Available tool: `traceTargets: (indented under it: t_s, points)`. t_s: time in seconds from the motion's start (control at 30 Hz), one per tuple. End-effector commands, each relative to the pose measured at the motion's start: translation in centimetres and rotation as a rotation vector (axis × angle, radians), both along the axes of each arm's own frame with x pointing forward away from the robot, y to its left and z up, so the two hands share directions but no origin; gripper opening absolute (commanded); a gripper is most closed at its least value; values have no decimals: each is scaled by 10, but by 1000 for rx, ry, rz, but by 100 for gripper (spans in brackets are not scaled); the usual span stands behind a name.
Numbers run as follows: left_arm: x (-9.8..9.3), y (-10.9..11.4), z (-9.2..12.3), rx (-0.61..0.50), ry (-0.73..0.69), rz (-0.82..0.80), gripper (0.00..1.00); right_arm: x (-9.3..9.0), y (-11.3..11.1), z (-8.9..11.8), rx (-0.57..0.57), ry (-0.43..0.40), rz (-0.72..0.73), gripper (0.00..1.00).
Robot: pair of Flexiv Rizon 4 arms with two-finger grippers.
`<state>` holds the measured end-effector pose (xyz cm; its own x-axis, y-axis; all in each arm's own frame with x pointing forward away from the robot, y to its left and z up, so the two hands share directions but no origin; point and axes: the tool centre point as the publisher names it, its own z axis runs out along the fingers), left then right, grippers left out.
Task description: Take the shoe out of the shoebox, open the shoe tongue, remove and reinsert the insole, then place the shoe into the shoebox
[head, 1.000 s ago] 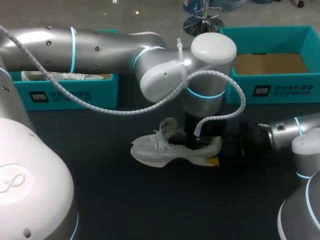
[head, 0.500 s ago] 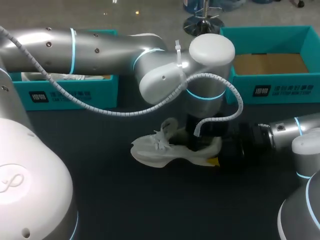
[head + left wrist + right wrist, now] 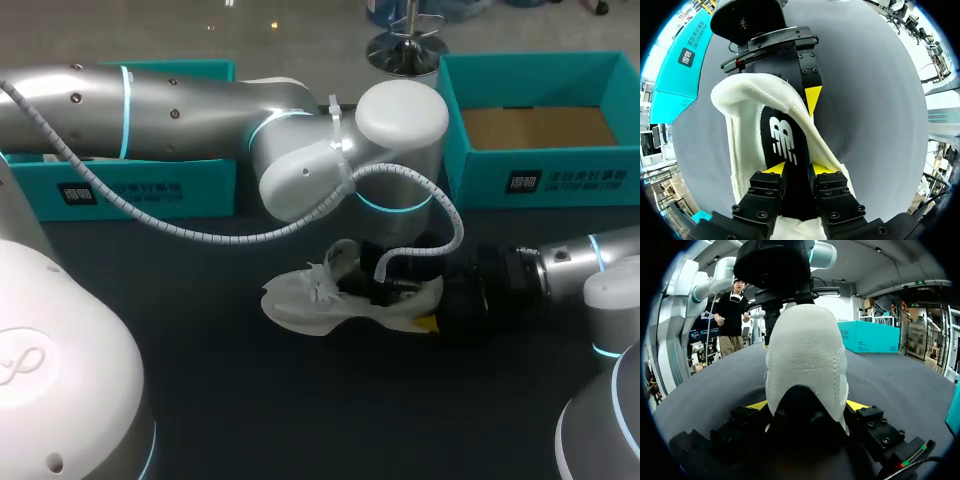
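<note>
Down inside the shoe's opening, the left claw (image 3: 798,169) stands with its two yellow tips close together and the black foam insole with a white logo (image 3: 782,145) running up between them. It looks pinched from both sides, though the finger bodies hide the contact itself. The insole lies along the inside of the white mesh sneaker (image 3: 310,300), its heel end reaching towards the back of the shoe.

At that back, the right claw (image 3: 807,406) is clamped on the sneaker's heel, one yellow tip pressed against each side of the padded heel cup. The sneaker sits upright on its sole near the middle of the dark grey table (image 3: 300,400), toe pointing left and heel right. Its white tongue (image 3: 342,250) is lifted up and away from the opening, with the laces (image 3: 320,275) bunched just beside it.

Above the shoe, the silver left arm (image 3: 180,100) comes in from the left and bends down over the sneaker's middle. The silver right arm (image 3: 575,258) comes in low from the right, level with the heel.

Along the far side, a teal cardboard shoebox with a bare brown floor (image 3: 540,180) stands open at the right, well apart from the sneaker. A second teal shoebox (image 3: 140,188) stands at the far left, mostly hidden behind the left arm.
</note>
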<state>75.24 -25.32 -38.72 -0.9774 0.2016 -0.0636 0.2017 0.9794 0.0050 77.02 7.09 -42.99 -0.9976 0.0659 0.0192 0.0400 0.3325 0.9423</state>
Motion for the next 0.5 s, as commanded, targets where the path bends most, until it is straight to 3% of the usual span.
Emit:
traceTargets:
  t_s: [0.03, 0.2, 0.4, 0.43, 0.47, 0.5]
  points:
    - [-2, 1, -7, -1, -11, 2, 30, 1, 3, -3, -4, 1, -3, 0]
    - [-1, 1, -21, -40, -82, -20, 39, 1, 3, -3, -4, 1, -3, 0]
    - [2, 5, -38, -79, -146, -48, 39, 1, 3, -3, -4, 1, -3, 0]
    - [1, 5, -41, -76, -159, -52, 32, 1, 3, -3, -4, 1, -3, 0]
    - [2, 5, -44, -63, -171, -40, 10, 1, 3, -3, -4, 1, -3, 0]
    - [3, 5, -46, -46, -176, -36, 0, 1, 3, -3, -4, 1, -3, 0]
